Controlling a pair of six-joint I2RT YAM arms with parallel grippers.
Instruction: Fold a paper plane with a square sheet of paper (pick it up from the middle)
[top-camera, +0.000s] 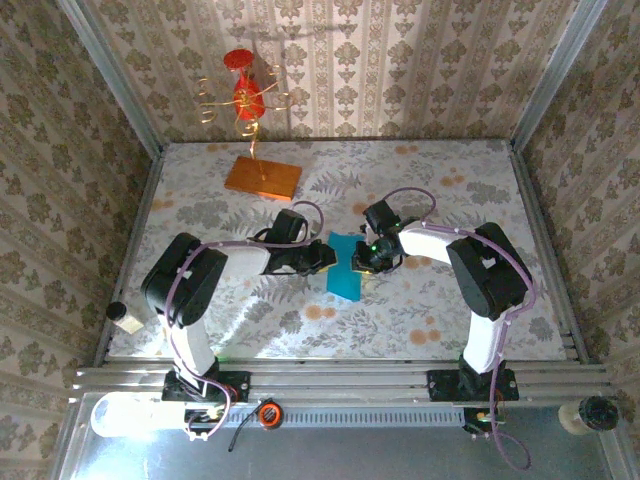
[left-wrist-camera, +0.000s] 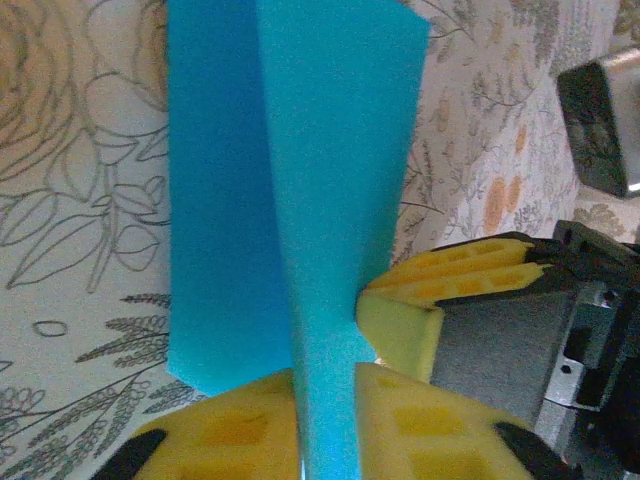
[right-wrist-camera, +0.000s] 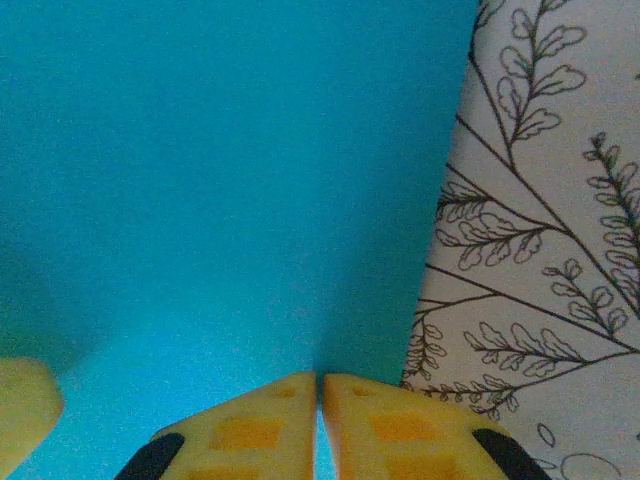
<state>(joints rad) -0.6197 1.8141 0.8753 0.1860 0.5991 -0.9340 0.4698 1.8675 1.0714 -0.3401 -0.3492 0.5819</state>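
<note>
The square sheet of paper (top-camera: 345, 270) is cyan-blue and folded into a narrow strip at the table's middle, between the two grippers. In the left wrist view the paper (left-wrist-camera: 300, 170) stands up as a creased ridge, and my left gripper (left-wrist-camera: 325, 380) is closing on its lower end. The right gripper's yellow fingers (left-wrist-camera: 460, 272) touch the paper's right edge there. In the right wrist view my right gripper (right-wrist-camera: 320, 385) is shut with its tips against the paper (right-wrist-camera: 220, 170). From above, the left gripper (top-camera: 324, 258) and right gripper (top-camera: 362, 262) flank the strip. A pointed paper plane is out of view.
An orange slab (top-camera: 262, 177) lies at the back left, with a red and gold wire ornament (top-camera: 245, 95) rising behind it. A small black-topped white object (top-camera: 125, 315) sits at the table's left edge. Metal rails (top-camera: 340, 380) run along the front.
</note>
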